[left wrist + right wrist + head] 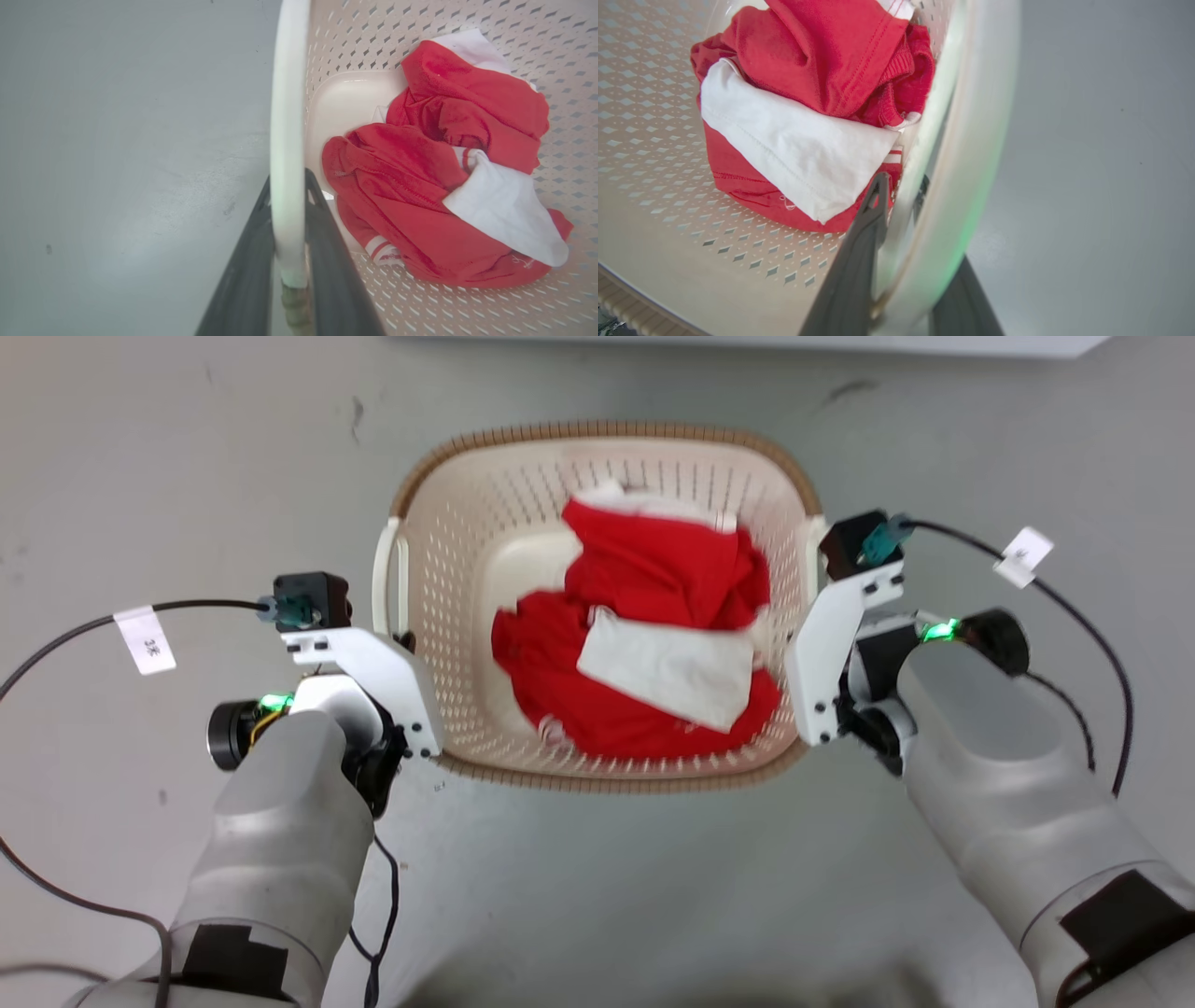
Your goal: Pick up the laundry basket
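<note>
The laundry basket (607, 430) is cream with perforated walls and a brown woven-look rim, and sits in the middle of the head view over the grey floor. Red and white clothes (653, 635) lie inside it. My left gripper (287, 186) has its two dark fingers pressed on either side of the basket's white left handle (286, 116). On the other side, my right gripper (901, 186) straddles the white right handle (966, 140) the same way. In the head view both wrists (373, 663) (826, 635) stand tight against the basket's sides, hiding the fingers.
Grey floor (597, 896) lies all around the basket. Black cables with white tags (145, 639) (1022, 555) loop outward from each wrist. A pale edge of some large object (840, 343) runs along the top of the head view.
</note>
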### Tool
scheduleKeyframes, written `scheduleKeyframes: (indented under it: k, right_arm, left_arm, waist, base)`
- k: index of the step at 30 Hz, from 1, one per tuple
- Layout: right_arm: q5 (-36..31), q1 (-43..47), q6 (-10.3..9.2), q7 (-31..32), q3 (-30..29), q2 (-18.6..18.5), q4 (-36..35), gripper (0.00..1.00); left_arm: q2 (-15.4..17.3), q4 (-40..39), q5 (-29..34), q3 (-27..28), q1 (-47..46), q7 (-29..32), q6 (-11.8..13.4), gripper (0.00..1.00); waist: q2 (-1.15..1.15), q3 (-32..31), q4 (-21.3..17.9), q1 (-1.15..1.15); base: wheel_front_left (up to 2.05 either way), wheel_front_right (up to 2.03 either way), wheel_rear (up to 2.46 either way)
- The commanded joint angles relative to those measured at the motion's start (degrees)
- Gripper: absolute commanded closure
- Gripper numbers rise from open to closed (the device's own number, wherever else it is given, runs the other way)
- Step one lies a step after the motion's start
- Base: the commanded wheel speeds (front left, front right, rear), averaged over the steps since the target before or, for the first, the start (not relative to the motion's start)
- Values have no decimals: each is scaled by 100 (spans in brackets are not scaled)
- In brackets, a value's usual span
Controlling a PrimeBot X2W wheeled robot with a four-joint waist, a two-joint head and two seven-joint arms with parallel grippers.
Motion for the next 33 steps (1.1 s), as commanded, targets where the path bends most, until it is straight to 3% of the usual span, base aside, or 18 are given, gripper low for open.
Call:
scheduleKeyframes:
  k: [1,18,33]
  right_arm:
    - [84,104,82,79,106,135,-106,100]
    - [1604,991,88,948,909,162,-191,100]
    - [2383,1483,88,1268,1164,11,-42,100]
  left_arm:
    - [-56,-39,-23,-24,41,25,19,100]
    - [-109,-42,-182,-118,876,666,140,100]
    - [-193,-41,-401,-119,1333,943,181,100]
  waist:
    - [0,-309,-55,0]
    - [0,-2229,-475,0]
    - [0,-3452,-785,0]
  base:
    - [0,0,0]
    - [0,0,0]
    - [0,0,0]
